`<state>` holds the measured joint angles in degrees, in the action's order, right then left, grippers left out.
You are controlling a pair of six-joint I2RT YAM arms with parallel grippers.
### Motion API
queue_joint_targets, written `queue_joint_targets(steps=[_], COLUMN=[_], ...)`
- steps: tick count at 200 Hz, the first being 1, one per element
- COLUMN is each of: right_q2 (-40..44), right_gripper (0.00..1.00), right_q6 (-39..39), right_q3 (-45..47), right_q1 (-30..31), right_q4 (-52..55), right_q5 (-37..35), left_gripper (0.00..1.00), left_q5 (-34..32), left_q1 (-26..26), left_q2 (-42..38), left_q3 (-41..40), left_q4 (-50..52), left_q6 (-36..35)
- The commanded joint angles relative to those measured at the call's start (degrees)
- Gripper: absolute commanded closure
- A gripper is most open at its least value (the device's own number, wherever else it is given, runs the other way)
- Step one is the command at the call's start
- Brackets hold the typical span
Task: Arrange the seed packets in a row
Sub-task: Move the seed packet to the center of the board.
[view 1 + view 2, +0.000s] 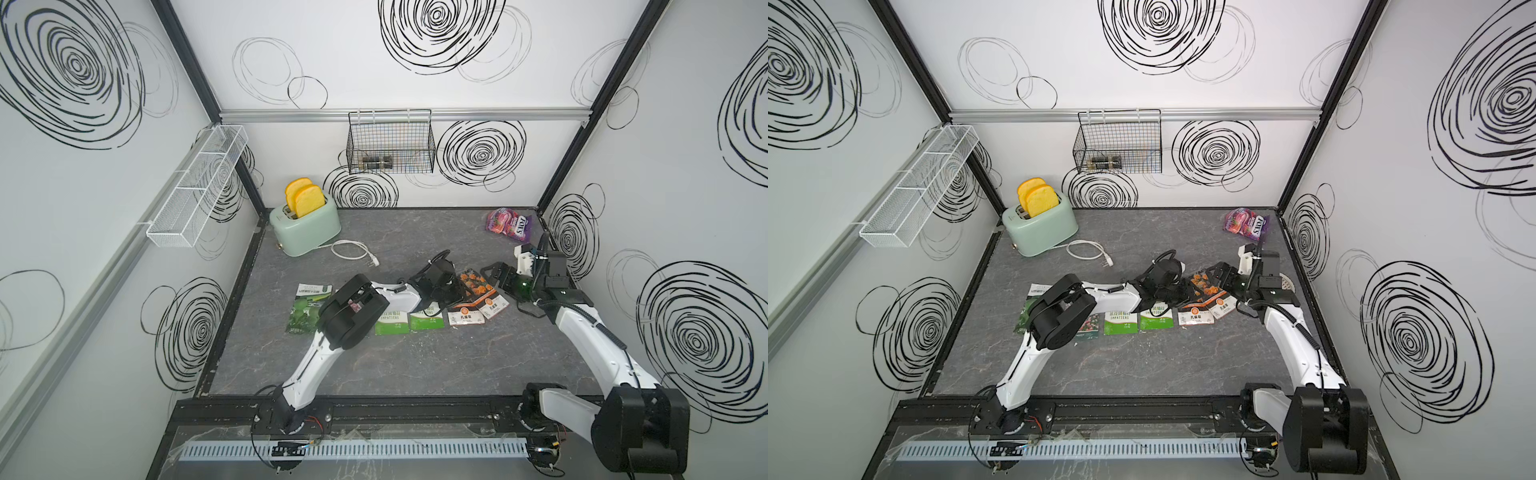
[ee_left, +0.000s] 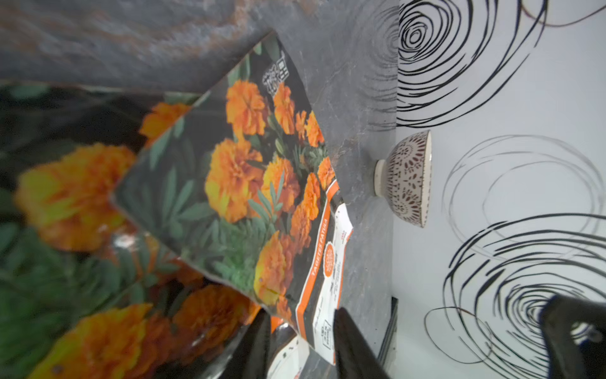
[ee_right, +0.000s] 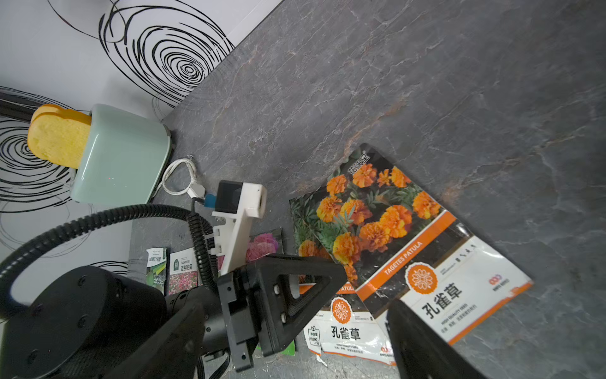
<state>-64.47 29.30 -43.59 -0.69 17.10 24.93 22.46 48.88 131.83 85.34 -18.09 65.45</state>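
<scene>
The marigold seed packets (image 3: 410, 236) are glossy printed film, lightly creased, on a matt, veined stone-look counter (image 3: 426, 82). The toaster (image 3: 121, 157) is smooth shiny mint plastic — the bowl (image 2: 408, 178) glazed ceramic, the black basket (image 1: 390, 145) thin metal wire.

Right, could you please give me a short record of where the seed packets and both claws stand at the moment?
Row: dark green leafy packet, pink flower-field packet, Impatiens packet, second Impatiens packet, flat, side by side.
Row end: straight marigold packet and tilted marigold packet overlap; the tilted one looks on top.
Left claw: at the marigold pair, a packet edge between its fingers; grip unclear.
Right claw: open, close over the tilted marigold packet, holding nothing.
Off-task: toaster, candy bag, bowl.
</scene>
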Motion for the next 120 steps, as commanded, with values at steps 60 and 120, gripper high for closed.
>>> queue_joint_targets(steps=[60,120], right_q2=[2.0,1.5], right_gripper=[0.14,0.11], right_q6=[-1.7,-4.3], right_q3=[-4.5,-7.0], right_q1=[1.0,1.5], right_q4=[4.3,6.9], right_q5=[-2.3,-3.4], left_gripper=[1.0,0.91], left_q5=[1.0,2.2], left_q1=[0.6,-1.4], left_q2=[2.1,-2.1], left_q3=[6.7,4.7], left_q4=[-1.9,2.1], left_q6=[-2.9,-6.7])
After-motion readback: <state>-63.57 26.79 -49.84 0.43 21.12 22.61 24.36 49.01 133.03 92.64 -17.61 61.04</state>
